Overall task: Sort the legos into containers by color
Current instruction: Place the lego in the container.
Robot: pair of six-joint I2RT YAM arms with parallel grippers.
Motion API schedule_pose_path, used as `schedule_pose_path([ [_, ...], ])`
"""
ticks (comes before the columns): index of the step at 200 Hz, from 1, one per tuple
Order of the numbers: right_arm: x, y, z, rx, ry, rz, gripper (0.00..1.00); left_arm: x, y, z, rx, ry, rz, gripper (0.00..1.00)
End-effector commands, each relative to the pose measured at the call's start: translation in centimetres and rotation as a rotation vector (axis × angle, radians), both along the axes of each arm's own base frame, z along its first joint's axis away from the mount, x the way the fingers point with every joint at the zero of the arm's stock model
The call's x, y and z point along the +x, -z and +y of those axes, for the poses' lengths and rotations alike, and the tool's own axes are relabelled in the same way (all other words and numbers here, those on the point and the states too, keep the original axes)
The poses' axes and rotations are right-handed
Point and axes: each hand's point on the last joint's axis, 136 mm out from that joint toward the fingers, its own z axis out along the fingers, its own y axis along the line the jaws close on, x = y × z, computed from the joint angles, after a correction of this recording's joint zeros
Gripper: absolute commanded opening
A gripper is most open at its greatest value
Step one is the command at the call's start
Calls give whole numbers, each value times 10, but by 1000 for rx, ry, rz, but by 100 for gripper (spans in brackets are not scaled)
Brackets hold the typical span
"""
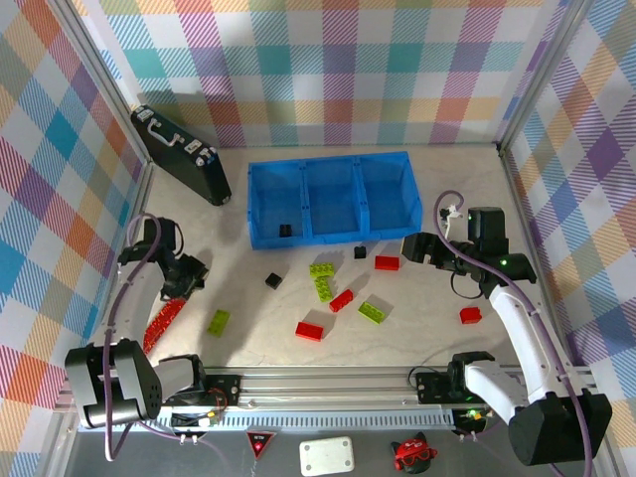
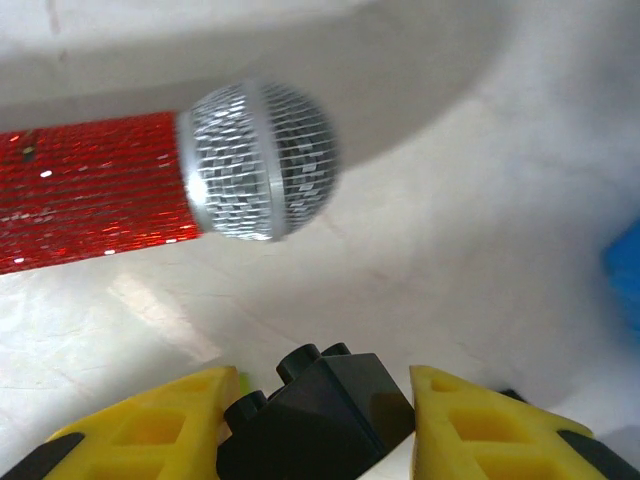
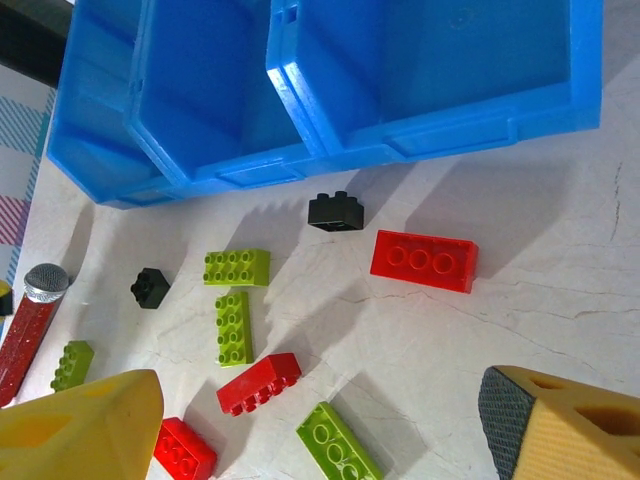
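I see my left gripper (image 2: 322, 385) clamped on a black lego (image 2: 325, 415) near the desk's left edge, beside a red microphone (image 2: 255, 160). My right gripper (image 3: 320, 400) stands apart, empty, above a red lego (image 3: 424, 260) just before the blue bin (image 3: 420, 125).

Blurred: silver mesh microphone head (image 2: 262, 160) (red glitter handle (image 2: 90, 190) cut at 9 o'clock). Cropped at 6 o'clock: black studded plastic brick (image 2: 320, 420).
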Motion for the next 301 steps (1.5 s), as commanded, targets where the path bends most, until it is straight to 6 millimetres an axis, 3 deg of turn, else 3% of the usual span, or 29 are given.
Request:
schedule_pose_path([
  [1,-2,2,-1,-21,-6,10,83,15,-21,-14,-24,50,-46,35],
  [65,-2,6,-7,-47,23,44,83,88,-63,-63,35,222,-186,36],
  [125,3,-1,-10,-66,41,53,83,154,-69,-126,199,433,-197,36],
  [164,5,-7,-12,-83,48,48,83,182,-51,-143,292,504,-159,37],
  [200,4,-10,-14,-94,48,48,83,195,-29,-151,376,546,-119,37],
  [262,3,-8,-13,-92,44,57,83,200,20,-158,407,571,-30,41],
  [301,7,-12,-12,-89,40,55,83,204,24,-161,414,572,-30,45],
])
